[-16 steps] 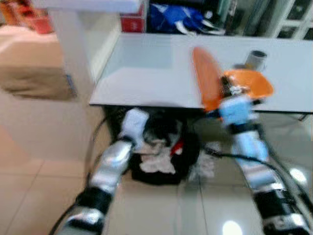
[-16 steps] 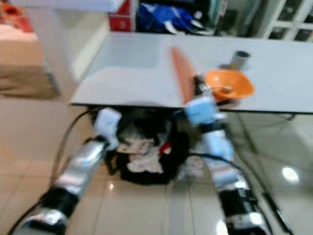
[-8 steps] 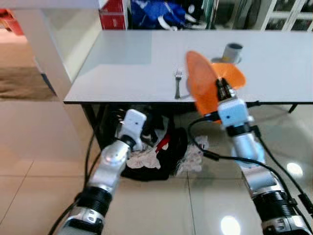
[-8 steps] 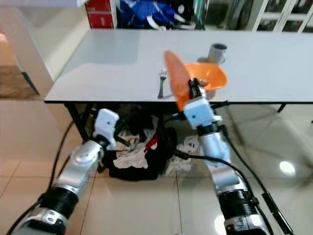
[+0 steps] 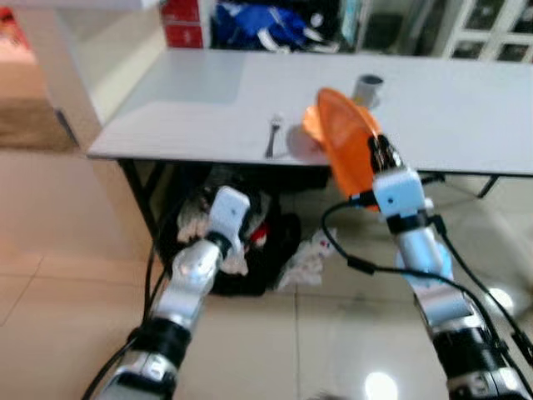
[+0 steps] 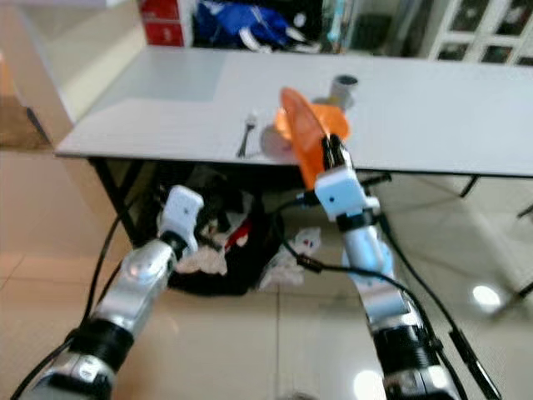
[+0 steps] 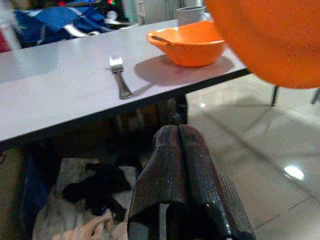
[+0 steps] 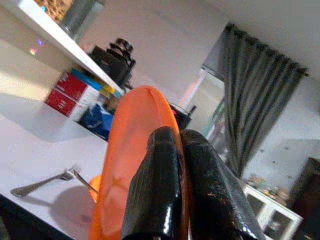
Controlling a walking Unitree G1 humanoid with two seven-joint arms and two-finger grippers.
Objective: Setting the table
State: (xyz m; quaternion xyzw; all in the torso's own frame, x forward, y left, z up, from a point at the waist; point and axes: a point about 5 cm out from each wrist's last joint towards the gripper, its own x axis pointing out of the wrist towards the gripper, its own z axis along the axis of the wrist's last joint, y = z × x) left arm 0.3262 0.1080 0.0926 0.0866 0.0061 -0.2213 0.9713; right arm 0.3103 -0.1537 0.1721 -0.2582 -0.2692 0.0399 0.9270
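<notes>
Left gripper (image 7: 180, 145): carried ahead of the robot, a little above the level of the tabletop and short of the table's near edge, above a dark heap of bags and cloth (image 5: 241, 242) on the floor under the table. Its two black fingers lie pressed together along their length with nothing between them.

White table (image 5: 208, 108): a fork (image 5: 271, 137) lies near the front edge, tines toward the far side. At 3 o'clock from the fork, close by, stands an orange bowl (image 7: 189, 44) with the handle of a utensil resting on its rim. At about 1 o'clock from the bowl, just behind it, stands a grey cup (image 5: 367, 87).

Right gripper (image 8: 172, 165): raised in front of the table's near edge, at about 5 o'clock from the bowl. Its fingers are clamped on the rim of an orange plate (image 5: 346, 150), one finger on each face. The plate is held on edge, nearly upright, rising from the jaws toward 11 o'clock, its upper part over the table edge and overlapping the bowl in the head views. The plate is clear of the tabletop.

Far side of the table: a red box (image 5: 181, 23) and blue fabric (image 5: 250, 21).
</notes>
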